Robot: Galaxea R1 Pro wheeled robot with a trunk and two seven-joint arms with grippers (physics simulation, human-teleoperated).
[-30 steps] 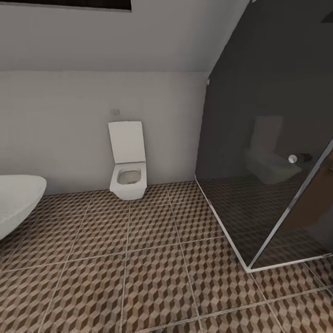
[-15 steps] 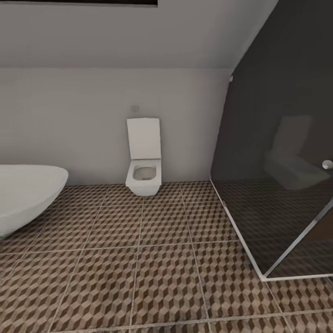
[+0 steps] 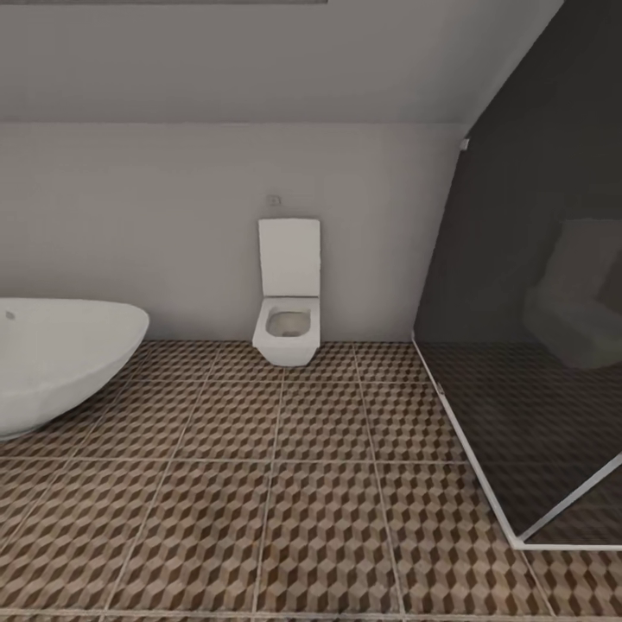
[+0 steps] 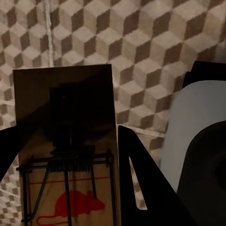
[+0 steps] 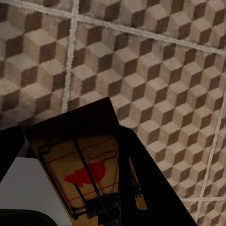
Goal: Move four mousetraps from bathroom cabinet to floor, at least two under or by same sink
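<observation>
In the left wrist view a mousetrap (image 4: 63,103), a brown wooden slab with a wire spring and a red mouse print, sits between the dark fingers of my left gripper (image 4: 66,146), which is shut on it. My right gripper (image 5: 70,141) is shut on a second mousetrap (image 5: 82,162) of the same look. Both traps hang above the bathroom floor (image 3: 320,484) of cube-patterned tiles (image 4: 141,37) (image 5: 155,70). The cabinet and the sink are out of view.
An oval white bathtub (image 3: 60,363) stands at the left. A square white toilet (image 3: 288,328) with its lid up hangs on the far wall. A dark glass shower enclosure (image 3: 536,345) with a white base edge takes up the right side.
The head camera has turned left: toilet and shower glass have slid right in the picture, and more of the bathtub shows at the left.
</observation>
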